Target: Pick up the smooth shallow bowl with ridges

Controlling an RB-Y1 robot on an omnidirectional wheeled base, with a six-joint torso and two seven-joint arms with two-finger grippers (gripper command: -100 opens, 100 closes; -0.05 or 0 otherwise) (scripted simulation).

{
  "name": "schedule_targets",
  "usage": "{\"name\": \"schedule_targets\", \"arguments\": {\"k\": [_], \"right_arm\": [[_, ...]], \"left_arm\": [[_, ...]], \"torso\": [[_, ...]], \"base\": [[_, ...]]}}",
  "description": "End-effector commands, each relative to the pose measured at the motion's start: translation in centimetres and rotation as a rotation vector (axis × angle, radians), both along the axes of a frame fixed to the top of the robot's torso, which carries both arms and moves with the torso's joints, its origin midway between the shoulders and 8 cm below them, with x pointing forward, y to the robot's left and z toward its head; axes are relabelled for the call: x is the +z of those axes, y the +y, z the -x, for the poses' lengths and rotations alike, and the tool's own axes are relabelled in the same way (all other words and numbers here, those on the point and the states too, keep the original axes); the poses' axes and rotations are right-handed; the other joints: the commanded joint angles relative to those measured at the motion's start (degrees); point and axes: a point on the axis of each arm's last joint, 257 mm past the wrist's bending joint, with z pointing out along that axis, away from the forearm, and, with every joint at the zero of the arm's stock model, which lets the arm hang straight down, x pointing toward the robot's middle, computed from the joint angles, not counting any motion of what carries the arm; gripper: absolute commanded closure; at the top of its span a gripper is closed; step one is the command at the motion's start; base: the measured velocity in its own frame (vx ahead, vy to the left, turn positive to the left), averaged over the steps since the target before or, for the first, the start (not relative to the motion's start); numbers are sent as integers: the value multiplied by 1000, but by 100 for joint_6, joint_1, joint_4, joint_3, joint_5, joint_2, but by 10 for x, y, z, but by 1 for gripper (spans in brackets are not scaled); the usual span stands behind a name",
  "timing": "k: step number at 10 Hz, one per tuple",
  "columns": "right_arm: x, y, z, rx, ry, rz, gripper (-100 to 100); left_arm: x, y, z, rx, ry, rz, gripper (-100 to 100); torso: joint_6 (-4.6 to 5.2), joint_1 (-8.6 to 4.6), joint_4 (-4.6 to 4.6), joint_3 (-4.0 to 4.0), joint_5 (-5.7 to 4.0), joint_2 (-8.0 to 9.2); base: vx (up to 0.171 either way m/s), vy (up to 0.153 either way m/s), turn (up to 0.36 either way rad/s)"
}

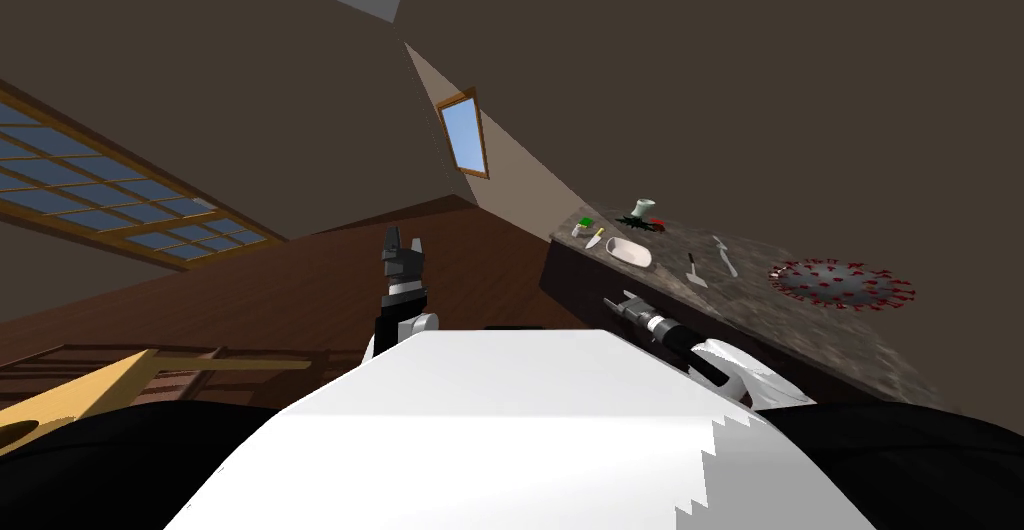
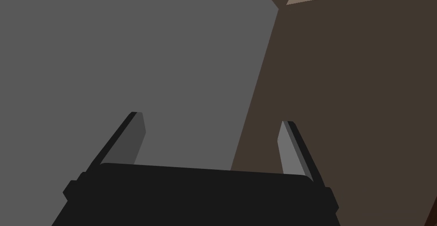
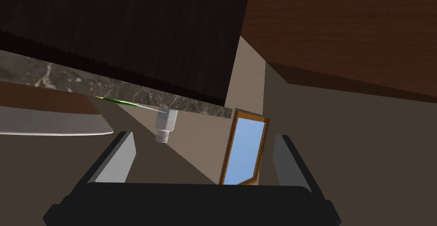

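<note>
At centre-left of the head view, the left gripper is pointing upward, away from the work, with its fingers standing apart and nothing between them. Just right of centre, the right gripper is hanging low against the dark front of the counter, fingers likewise spread and empty. Further right and a little higher, the bowl is lying on the stone top near its front edge, white and shallow. A knife is sitting just beside it, with a cup beyond. A spatula and a spoon are lying to the right, apart from it.

The likeliest trouble is the counter edge. The right hand seems to be sitting below the top, so a straight reach would probably be driving the fingers into the front. The low rim is the second risk, since thin blades closing on it may be sliding off, tipping the bowl or shoving it into the knife.
</note>
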Motion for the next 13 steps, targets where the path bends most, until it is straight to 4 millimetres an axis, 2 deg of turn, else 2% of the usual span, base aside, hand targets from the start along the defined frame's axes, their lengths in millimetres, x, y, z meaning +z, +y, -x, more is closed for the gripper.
{"name": "schedule_targets", "arguments": {"k": [1, 3, 4, 7, 8, 11, 13], "right_arm": [[-1, -27, 1, 14, 33, 96, -100], [1, -66, 3, 34, 79, 239, -100], [3, -69, 3, 36, 82, 249, -100], [18, -126, 4, 62, 143, 450, -100], [20, -127, 3, 64, 143, 455, -100], [41, -173, 4, 86, 191, 619, -100], [53, -194, 4, 97, 216, 698, -100]], "left_arm": [[0, 0, 0, 0, 0, 0, 0], [0, 0, 0, 0, 0, 0, 0], [0, 0, 0, 0, 0, 0, 0], [0, 0, 0, 0, 0, 0, 0], [0, 0, 0, 0, 0, 0, 0], [0, 0, 0, 0, 0, 0, 0], [0, 0, 0, 0, 0, 0, 0]], "torso": [[0, 0, 0, 0, 0, 0], [-1, 3, -1, -4, 1, -8], [0, 5, -4, -10, 1, -18], [-1, -1, -2, -5, 0, -8], [1, -1, -3, -7, 0, -13], [0, -3, 0, -1, -2, -1], [1, 0, -2, -5, -1, -8]], "base": [[66, 45, 39], [114, 61, 55], [113, 41, 17], [94, 41, 47], [79, 35, 8], [83, 35, 35], [90, 33, 31]]}}
